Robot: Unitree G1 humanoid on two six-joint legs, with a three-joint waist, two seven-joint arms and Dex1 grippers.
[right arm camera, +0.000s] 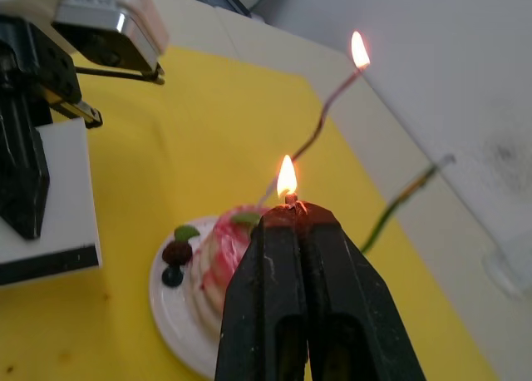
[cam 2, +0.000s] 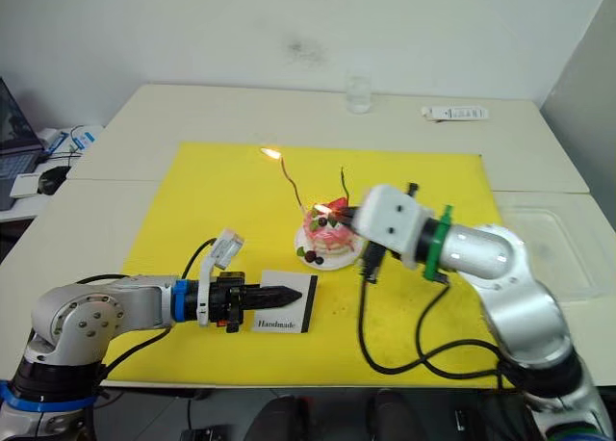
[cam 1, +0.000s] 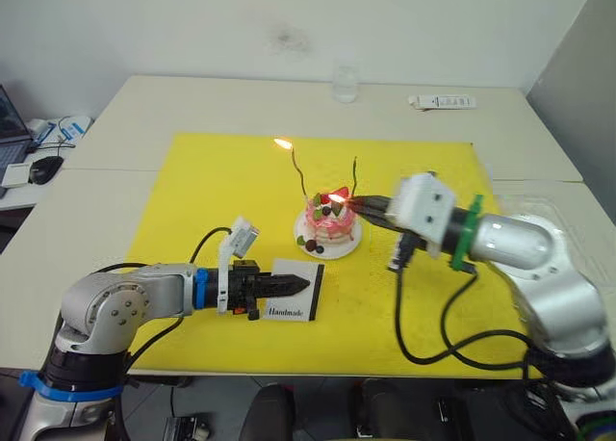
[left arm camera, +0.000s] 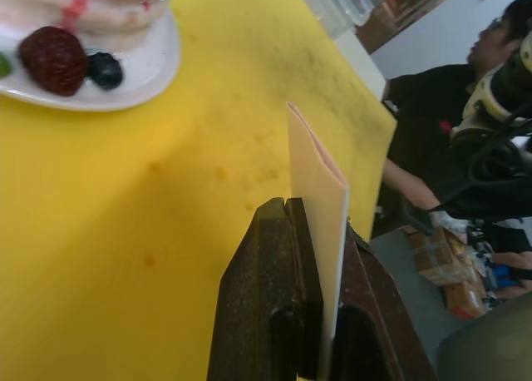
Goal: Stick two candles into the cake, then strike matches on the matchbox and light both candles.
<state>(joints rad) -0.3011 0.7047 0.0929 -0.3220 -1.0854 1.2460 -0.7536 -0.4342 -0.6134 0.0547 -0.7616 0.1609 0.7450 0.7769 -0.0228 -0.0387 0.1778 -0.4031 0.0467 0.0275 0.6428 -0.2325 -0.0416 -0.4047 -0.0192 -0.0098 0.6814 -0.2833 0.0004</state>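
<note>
The right gripper pinches a burning match just above the cake. One candle is lit; the green candle beyond the flame is not — carry the burnt-down match away and let it go. The left gripper clamps the matchbox — printed "Handmade".

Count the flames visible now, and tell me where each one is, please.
2. One burns at the top of the reddish candle standing in the cake. The other burns on the match pinched in the right gripper.
</note>
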